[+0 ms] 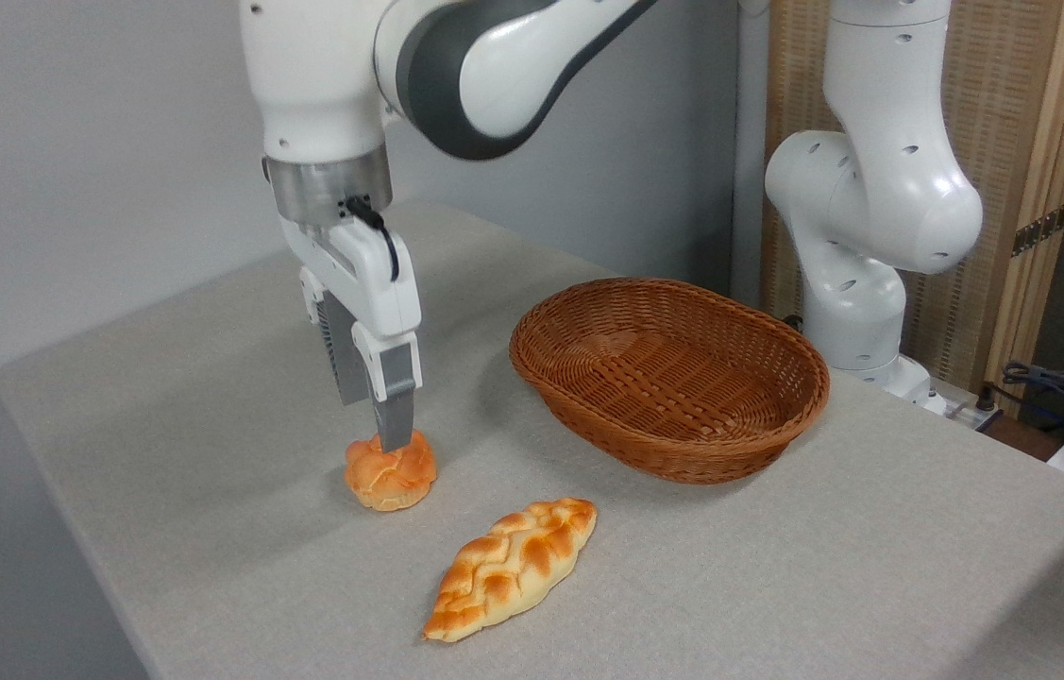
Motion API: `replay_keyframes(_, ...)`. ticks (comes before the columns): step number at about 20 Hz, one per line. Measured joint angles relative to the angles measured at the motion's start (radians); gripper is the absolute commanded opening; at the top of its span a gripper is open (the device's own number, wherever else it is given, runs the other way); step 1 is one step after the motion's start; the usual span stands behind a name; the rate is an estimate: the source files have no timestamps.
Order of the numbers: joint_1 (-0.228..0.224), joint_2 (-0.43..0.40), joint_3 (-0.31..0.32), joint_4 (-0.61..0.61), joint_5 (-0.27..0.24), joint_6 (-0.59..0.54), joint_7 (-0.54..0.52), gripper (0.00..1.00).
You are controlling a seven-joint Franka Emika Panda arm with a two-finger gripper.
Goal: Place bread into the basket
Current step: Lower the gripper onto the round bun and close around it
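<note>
You see the white two-finger gripper (371, 427), fingers spread, right over the small round golden-orange bun (390, 471) on the grey table (777, 567), left of the oval reddish-brown wicker basket (669, 376).

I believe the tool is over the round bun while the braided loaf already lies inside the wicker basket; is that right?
Not quite. The fixed camera shows the tool over the round bun, but the braided loaf lies on the table, in front of the basket, which holds nothing.
</note>
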Motion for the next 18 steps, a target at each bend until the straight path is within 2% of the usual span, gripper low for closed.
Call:
replay_keyframes(3, -0.017, 0.000, 0.000, -0.025, 0.000, 0.011, 0.000, 1.00)
replay_keyframes(14, -0.035, 0.013, 0.000, -0.072, 0.000, 0.036, 0.027, 1.00)
replay_keyframes(18, -0.049, 0.036, 0.000, -0.096, 0.000, 0.111, 0.027, 1.00)
